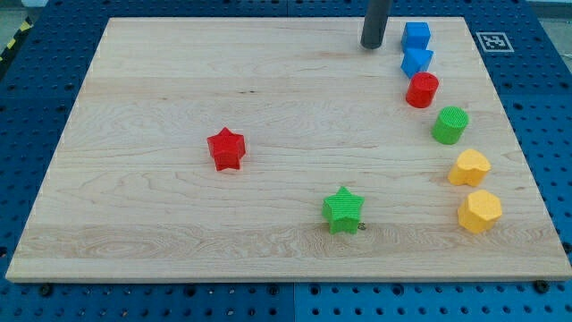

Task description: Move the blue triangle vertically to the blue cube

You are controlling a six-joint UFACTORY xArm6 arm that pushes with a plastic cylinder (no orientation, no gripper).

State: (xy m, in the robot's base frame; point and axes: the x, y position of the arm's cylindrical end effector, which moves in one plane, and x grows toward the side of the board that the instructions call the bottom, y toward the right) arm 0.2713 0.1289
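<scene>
Blue plastic triangle [416,62] already sat touching the blue plastic cube [416,35], at its 6 o'clock. My tip [372,46], no hand, hung at their 9. Nudging might've knocked the red cylinder [422,90].
</scene>
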